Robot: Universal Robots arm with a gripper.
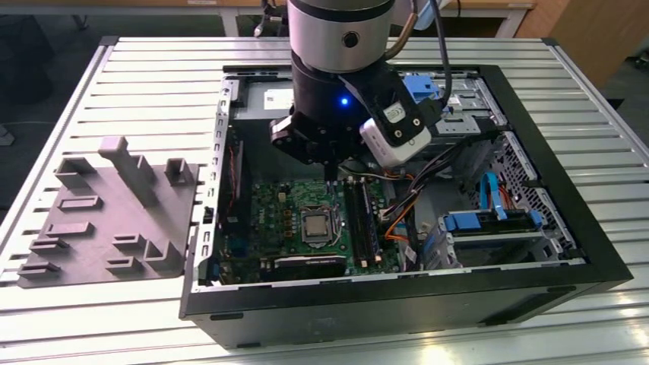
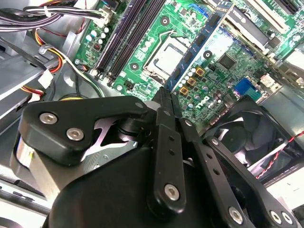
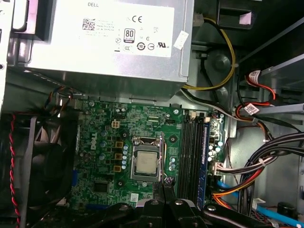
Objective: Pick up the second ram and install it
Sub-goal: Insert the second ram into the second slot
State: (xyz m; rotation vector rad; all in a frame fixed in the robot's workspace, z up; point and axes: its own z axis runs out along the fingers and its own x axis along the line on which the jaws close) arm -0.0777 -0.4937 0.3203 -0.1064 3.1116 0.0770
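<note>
black sheet metal is used for the near wall of the open computer case (image 1: 406, 300), which is laid on its side on a ribbed metal surface (image 1: 152, 68). beside it, on the exterior view's left, a grey moulded fixture (image 1: 106, 213) is laid flat. inside the case the green motherboard (image 1: 279, 220) is exposed, with the cpu socket (image 1: 318, 226) near its middle and the long black memory sockets (image 1: 362, 220) just to the exterior view's right of it. blue drive brackets (image 1: 487, 222) and bundled cables (image 1: 406, 205) are found further to that side. above the board, over the cpu socket's far edge, the jaws are drawn together on the second ram (image 1: 332, 173), which is seen edge-on as a thin dark strip under them, clear of the board and just short of the memory sockets. in the first wrist view it is lined up parallel to those sockets. at the far end of the case a grey power supply (image 3: 109, 42) is mounted, and a black fan (image 2: 242, 137) is set beside the board.
</note>
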